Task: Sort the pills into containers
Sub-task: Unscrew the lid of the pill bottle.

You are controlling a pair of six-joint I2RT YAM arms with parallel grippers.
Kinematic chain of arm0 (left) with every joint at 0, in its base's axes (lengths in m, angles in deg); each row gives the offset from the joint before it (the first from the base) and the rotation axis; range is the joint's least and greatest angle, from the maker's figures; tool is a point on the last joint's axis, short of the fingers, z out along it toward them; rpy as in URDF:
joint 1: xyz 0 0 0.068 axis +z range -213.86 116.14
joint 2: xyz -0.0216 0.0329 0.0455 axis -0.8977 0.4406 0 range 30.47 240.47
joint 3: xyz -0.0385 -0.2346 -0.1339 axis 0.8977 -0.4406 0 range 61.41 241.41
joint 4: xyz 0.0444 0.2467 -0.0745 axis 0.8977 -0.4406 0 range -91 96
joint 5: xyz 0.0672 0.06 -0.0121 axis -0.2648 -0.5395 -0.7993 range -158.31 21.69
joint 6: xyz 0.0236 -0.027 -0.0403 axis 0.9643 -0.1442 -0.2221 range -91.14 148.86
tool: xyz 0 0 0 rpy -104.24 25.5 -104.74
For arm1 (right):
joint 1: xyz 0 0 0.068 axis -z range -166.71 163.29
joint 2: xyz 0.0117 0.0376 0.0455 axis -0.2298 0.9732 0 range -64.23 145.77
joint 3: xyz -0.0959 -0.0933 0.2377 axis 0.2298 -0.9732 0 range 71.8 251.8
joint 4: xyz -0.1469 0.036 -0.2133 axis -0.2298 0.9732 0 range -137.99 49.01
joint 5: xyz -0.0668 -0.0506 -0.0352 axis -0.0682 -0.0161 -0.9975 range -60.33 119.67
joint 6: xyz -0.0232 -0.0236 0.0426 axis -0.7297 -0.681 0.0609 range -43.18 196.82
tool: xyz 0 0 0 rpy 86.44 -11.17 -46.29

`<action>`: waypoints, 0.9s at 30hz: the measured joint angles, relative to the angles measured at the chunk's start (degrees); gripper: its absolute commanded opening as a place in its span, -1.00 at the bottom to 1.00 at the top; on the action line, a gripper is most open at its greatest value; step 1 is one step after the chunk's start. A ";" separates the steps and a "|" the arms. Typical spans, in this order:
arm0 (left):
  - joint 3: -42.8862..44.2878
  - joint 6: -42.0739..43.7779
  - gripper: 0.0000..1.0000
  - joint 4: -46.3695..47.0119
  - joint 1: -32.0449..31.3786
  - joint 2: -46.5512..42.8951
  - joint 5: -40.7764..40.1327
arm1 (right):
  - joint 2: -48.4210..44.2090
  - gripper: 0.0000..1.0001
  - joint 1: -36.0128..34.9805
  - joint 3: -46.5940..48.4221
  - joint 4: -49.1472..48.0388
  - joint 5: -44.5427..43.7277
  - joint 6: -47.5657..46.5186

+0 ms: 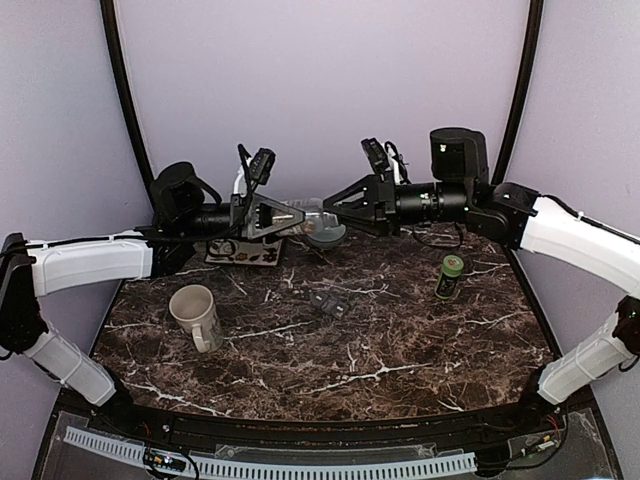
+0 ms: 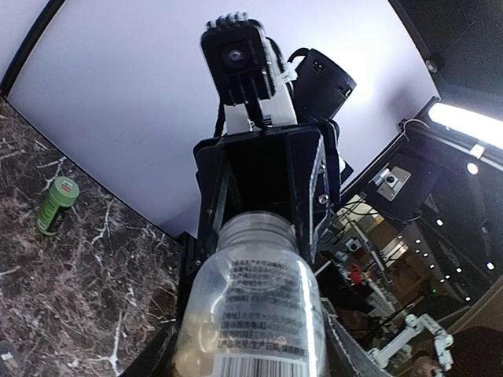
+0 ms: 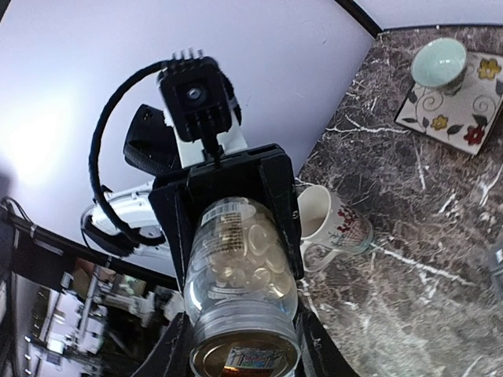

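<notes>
A clear pill bottle [image 1: 308, 222] hangs level in the air above the back of the table, held between both arms. My left gripper [image 1: 290, 220] is shut on its labelled body [image 2: 251, 298]. My right gripper [image 1: 335, 212] faces it from the other side, and its fingers press against the neck end [image 3: 244, 345] of the bottle [image 3: 240, 259]. Pale round pills [image 3: 251, 243] lie heaped in the half of the bottle held by the left gripper [image 3: 228, 196]. In the left wrist view the right gripper's black jaws [image 2: 263, 212] frame the bottle's neck.
A white mug [image 1: 195, 312] stands at the front left. A small green bottle [image 1: 449, 275] stands upright at the right. A pale bowl [image 1: 325, 236] and a flowered tile [image 1: 245, 255] lie under the arms at the back. A small dark object [image 1: 328, 302] lies mid-table.
</notes>
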 measured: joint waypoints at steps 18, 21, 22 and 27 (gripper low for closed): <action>2.03 -23.85 -1.00 13.20 -0.28 6.36 4.26 | -3.87 -0.37 -1.16 0.00 4.52 -6.34 -34.97; 2.05 -24.90 -1.00 14.12 -0.28 6.67 4.35 | -3.87 -0.31 -1.16 0.00 4.44 -6.10 -35.26; 2.05 -25.20 -1.00 14.38 -0.28 6.75 4.39 | -3.87 -0.29 -1.16 0.00 4.31 -5.86 -35.21; 2.78 -26.88 -1.00 15.96 -0.28 7.69 4.76 | -3.87 -0.08 -1.11 -0.04 3.65 -4.98 -34.34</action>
